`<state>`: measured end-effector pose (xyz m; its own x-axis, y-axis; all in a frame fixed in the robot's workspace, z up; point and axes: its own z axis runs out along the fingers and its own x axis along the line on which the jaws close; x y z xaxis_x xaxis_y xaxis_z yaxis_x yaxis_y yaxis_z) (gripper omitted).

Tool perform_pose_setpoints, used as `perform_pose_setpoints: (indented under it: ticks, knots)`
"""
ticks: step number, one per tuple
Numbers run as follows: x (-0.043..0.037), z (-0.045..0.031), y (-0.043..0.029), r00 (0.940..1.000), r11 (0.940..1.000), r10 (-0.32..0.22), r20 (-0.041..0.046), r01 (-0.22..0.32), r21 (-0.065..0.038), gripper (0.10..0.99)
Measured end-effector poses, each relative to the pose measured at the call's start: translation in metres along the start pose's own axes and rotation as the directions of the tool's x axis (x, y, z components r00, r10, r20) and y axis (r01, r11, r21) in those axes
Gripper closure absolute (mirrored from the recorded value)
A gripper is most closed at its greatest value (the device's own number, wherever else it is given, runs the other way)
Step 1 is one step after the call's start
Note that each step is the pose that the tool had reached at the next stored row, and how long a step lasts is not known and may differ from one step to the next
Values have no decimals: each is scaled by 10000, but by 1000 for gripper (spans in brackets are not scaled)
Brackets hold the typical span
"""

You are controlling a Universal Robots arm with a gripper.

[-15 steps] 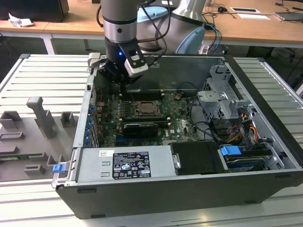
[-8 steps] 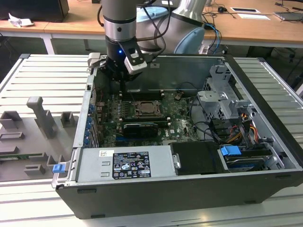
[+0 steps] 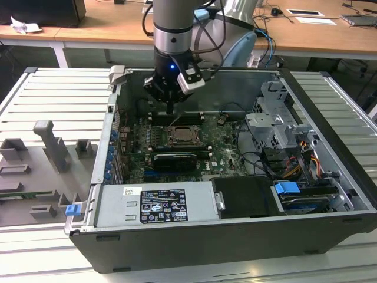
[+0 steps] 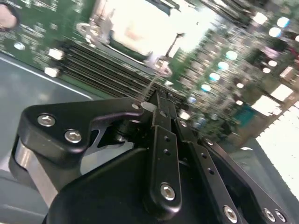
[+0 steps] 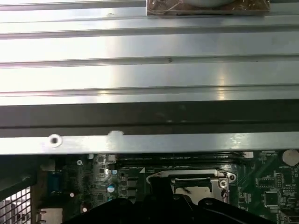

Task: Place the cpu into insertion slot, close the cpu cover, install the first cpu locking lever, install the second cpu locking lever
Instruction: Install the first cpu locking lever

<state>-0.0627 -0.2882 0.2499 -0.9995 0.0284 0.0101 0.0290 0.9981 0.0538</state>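
Behind the gripper (image 3: 171, 108) a wooden desk (image 3: 106, 23) runs across the room, cables and papers on it. A ribbed metal table (image 3: 53, 94) lies beneath and around it.

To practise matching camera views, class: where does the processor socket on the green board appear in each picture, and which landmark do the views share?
Exterior view: the socket sits mid-way across the green board.
Second wrist view: the socket glares bright, just beyond the memory slots.
First wrist view: the socket lies beside the memory slots.
Shared landmark: the dark memory slots running along one side of the socket.
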Motion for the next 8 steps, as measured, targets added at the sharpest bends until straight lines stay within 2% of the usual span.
perform_pose_setpoints:
  ticks: [2, 3, 4, 5, 6, 8]
  knots:
    - [-94, 22, 8, 10000, 10000, 0, -10, 0, 1, 984]
    - [-212, 49, 13, 10000, 10000, 0, -11, 0, -32, 984]
    - [-230, 96, 11, 10000, 9999, 0, 18, 0, -116, 984]
    - [-231, 124, 10, 9996, 9999, -25, 265, 28, -124, 984]
    - [-235, 225, 30, 9996, 9999, -60, 267, 63, -123, 984]
    - [-237, 250, 34, 9996, 9998, -128, 266, 131, -129, 984]
